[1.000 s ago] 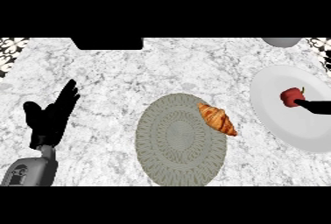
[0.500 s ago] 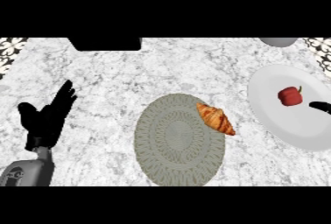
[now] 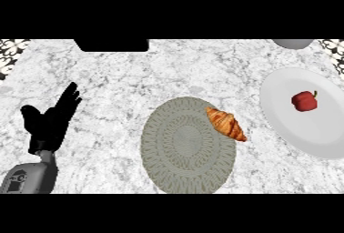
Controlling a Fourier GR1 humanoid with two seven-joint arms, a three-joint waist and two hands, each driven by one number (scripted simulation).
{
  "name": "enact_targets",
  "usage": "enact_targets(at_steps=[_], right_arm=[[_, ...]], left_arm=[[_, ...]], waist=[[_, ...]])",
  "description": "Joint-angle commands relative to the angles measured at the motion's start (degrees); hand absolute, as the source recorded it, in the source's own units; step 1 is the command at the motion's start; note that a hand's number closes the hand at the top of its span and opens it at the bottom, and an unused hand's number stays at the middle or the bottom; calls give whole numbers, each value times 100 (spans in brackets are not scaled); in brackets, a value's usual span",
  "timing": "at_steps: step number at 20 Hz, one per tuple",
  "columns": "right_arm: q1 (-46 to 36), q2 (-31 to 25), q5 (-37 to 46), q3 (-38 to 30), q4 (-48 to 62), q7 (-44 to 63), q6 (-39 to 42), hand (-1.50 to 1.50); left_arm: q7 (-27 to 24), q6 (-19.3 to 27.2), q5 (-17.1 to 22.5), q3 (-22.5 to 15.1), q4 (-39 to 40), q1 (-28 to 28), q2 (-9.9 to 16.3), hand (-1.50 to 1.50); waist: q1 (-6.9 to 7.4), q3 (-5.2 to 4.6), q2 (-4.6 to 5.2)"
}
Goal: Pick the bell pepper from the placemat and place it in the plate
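A red bell pepper lies on the white plate at the right of the head view, with no hand touching it. The round grey placemat lies in the middle of the counter, and a croissant rests on its upper right edge. My left hand stands open at the left, fingers up, resting away from everything. My right hand does not show.
A grey bowl peeks in at the top right edge. A black object sits at the top edge left of centre. Patterned floor shows in both top corners.
My right hand has let go of the bell pepper and withdrawn to the right out of view. The pepper stays on the plate. The left hand has barely moved.
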Motion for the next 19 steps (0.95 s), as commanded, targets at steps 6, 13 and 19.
enact_targets(at_steps=[6,13,19], right_arm=[[-14,-872,29,-8,1455,-1202,50,-150],[-378,-1496,316,232,2694,-1708,27,-150],[-131,-1610,632,443,3486,-2671,-32,-150]], left_arm=[[314,72,-136,-36,-329,27,-147,0],[83,-94,-119,6,-32,-73,-192,0],[2,93,-336,-102,-125,83,-369,0]], waist=[[39,3,8],[67,5,20],[86,10,29]])
